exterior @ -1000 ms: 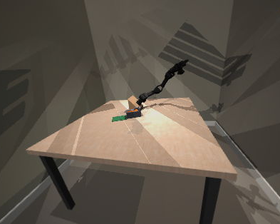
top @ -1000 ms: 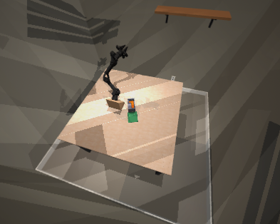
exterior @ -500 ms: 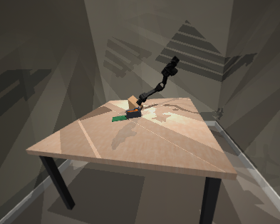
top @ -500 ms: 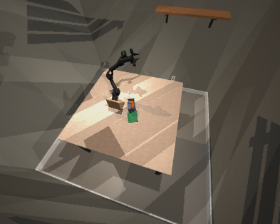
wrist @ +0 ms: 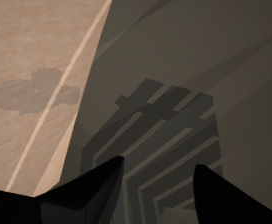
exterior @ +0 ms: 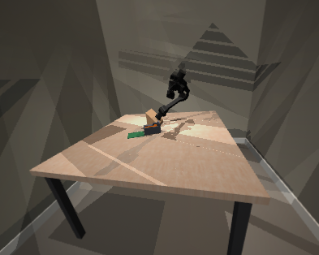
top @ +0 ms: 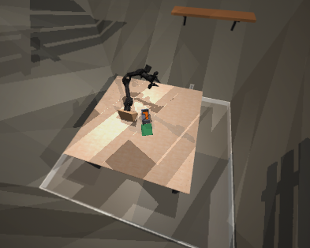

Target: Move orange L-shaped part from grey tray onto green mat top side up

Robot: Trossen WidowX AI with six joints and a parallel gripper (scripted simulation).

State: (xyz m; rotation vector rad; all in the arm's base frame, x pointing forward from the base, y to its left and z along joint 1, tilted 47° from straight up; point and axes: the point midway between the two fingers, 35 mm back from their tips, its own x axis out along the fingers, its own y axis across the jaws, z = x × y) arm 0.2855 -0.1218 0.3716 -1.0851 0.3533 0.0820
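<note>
The orange L-shaped part [top: 146,114] lies in the grey tray [top: 143,111] [exterior: 153,130] near the arm's base. In the exterior view only a thin orange edge [exterior: 148,126] of it shows at the tray's top. The green mat [top: 147,130] [exterior: 134,135] lies right beside the tray, with nothing on it. My gripper [top: 153,84] [exterior: 170,94] [wrist: 159,168] is raised high above the table, well behind the tray and far from the part. Its fingers stand apart with nothing between them. In the wrist view they point past the table's edge [wrist: 62,115] at the floor.
A tan wooden block [top: 128,114] [exterior: 151,116] holds the arm's base next to the tray. The table [top: 155,158] stands in a room with pale skirting boards. A wooden shelf [top: 213,14] hangs on the far wall.
</note>
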